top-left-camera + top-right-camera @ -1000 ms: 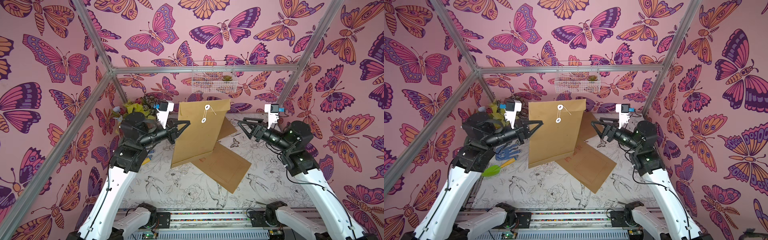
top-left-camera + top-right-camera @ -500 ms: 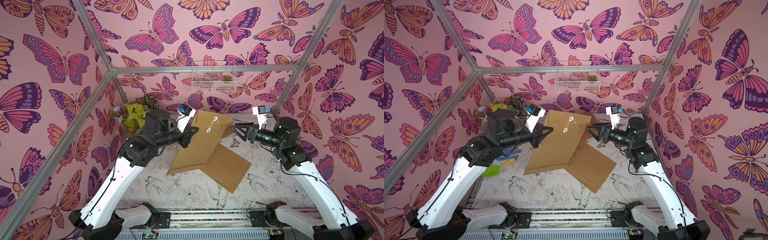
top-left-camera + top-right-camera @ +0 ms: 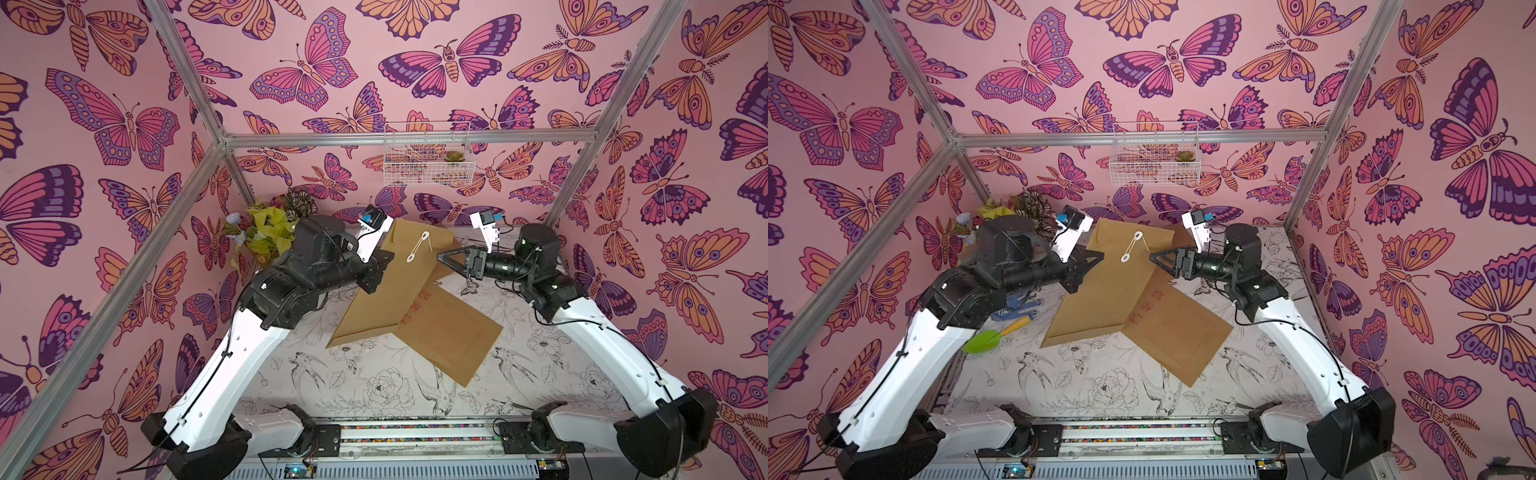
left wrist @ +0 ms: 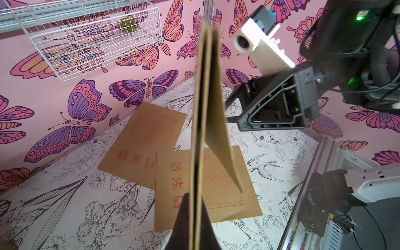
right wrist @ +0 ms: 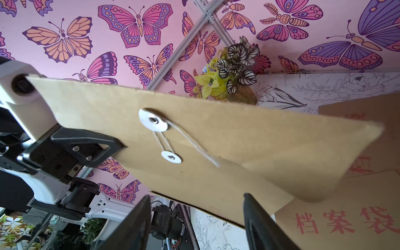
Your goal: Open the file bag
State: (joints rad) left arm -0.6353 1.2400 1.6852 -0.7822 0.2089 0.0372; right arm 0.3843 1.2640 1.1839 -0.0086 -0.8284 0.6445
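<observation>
left end effector pinched shut; right end effector jaws apart, facing it.

Both top views look from high above the front rail, facing down and toward the back wall, taking in the whole counter and the wire basket on that wall; they share nearly the same scene. The left wrist camera sits just behind the left gripper, very near the file bag, which it sees edge-on, and faces the right gripper across it. The right wrist camera faces the opposite way, close to the bag's clasp side, toward the left gripper and the corner plant. Both wrist views share the lying bags on the counter.
</observation>
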